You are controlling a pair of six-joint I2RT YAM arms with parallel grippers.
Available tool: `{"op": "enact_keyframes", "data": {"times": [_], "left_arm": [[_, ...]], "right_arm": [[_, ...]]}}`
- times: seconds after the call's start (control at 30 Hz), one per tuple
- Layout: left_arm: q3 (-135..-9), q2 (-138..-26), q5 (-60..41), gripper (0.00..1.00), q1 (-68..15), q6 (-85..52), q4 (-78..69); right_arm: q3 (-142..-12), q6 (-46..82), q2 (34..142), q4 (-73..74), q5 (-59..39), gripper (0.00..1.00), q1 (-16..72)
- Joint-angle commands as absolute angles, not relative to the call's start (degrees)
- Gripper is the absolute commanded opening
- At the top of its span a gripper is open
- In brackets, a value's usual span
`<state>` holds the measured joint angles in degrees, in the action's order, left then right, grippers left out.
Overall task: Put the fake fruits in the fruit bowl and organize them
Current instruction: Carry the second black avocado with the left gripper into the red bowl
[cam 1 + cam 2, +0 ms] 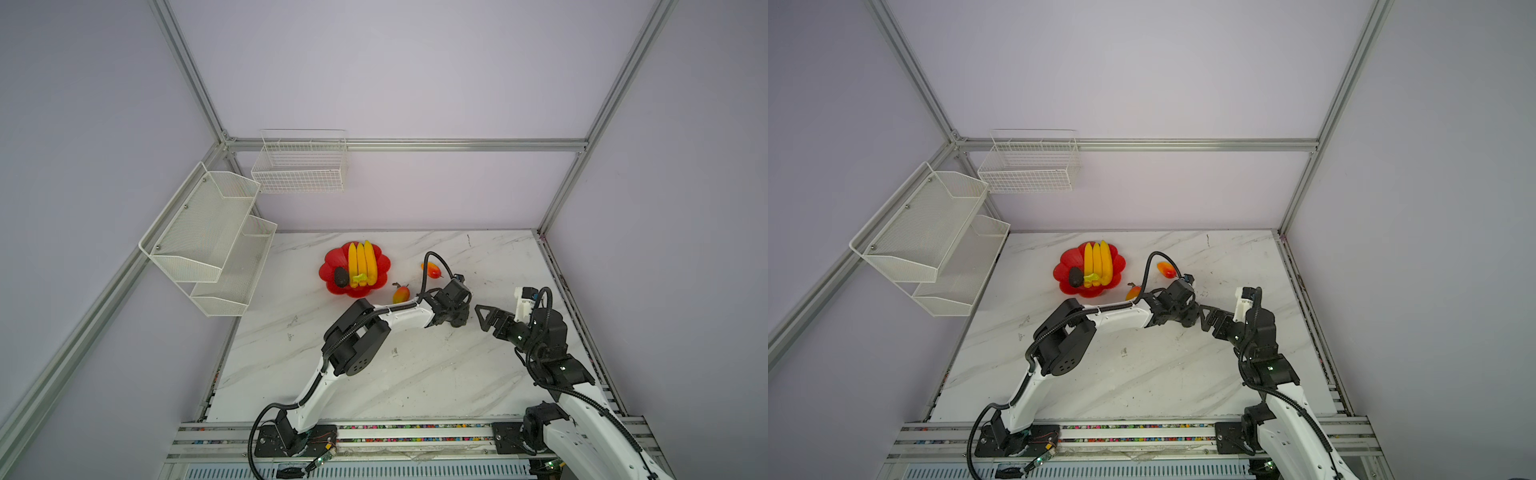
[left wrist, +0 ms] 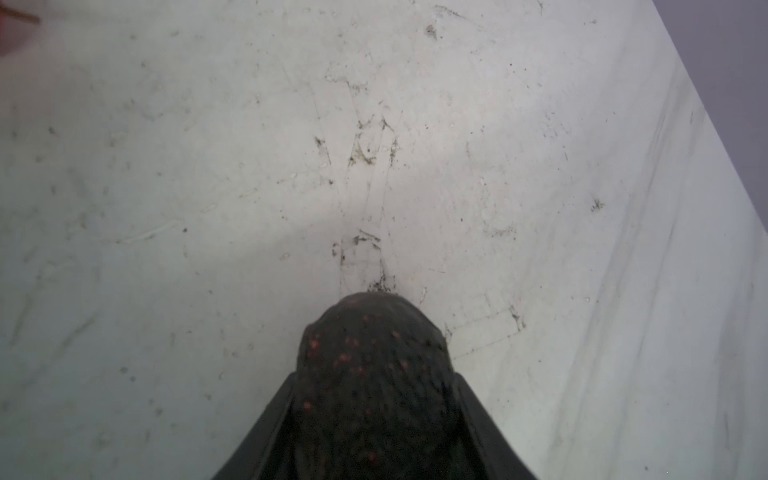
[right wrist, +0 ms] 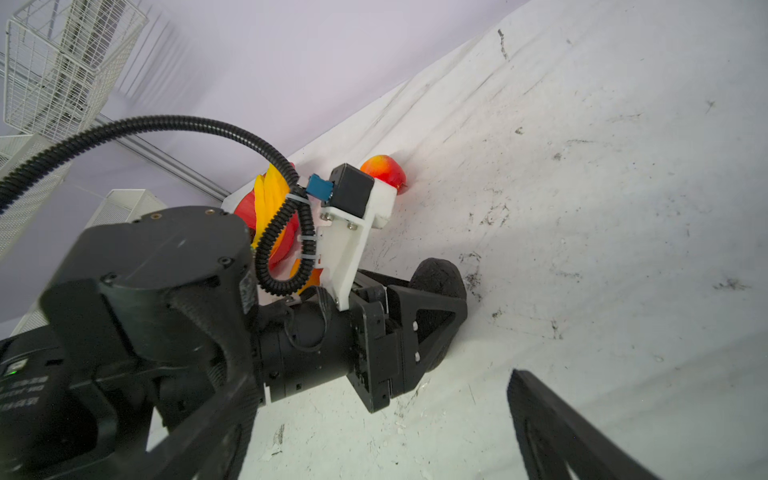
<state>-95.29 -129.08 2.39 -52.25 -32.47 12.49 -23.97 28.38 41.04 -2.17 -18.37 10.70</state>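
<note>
White marbled surface [image 1: 415, 382] seen from above. The left hand [image 1: 458, 319] reaches right of centre and pinches a black avocado [image 2: 374, 361] that lies on the surface, one finger against each side. The right hand [image 1: 484, 317] is just right of it, fingers spread, holding nothing. Further left, the red fruit bowl [image 1: 332, 259] holds a banana bunch [image 1: 362, 264] and a second avocado [image 1: 341, 276]. Outside the bowl to its right lie a near mango [image 1: 401, 294] and a far mango [image 1: 432, 269]
</note>
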Motion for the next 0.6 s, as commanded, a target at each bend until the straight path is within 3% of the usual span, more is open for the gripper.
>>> {"op": "enact_keyframes", "data": {"times": [0.0,0.2,0.37,0.57], "left_arm": [[-88.7,-118.9,2.5,0.39,-49.9,-29.3,4.9],[-79.6,-105.4,-9.0,0.36,-37.4,-31.6,-0.1],[-80.3,-98.9,-8.2,0.37,-26.3,-22.9,6.5],[-83.4,-101.5,-6.0,0.37,-15.6,-20.1,9.8]], "right_arm": [[-25.7,30.4,45.2,2.9,-20.9,0.97,10.7],[-34.6,29.6,60.9,11.2,-25.0,0.97,10.7],[-44.5,29.4,75.2,16.9,-26.0,0.97,14.3],[-56.1,28.1,92.0,23.5,-25.3,0.97,25.0]]}}
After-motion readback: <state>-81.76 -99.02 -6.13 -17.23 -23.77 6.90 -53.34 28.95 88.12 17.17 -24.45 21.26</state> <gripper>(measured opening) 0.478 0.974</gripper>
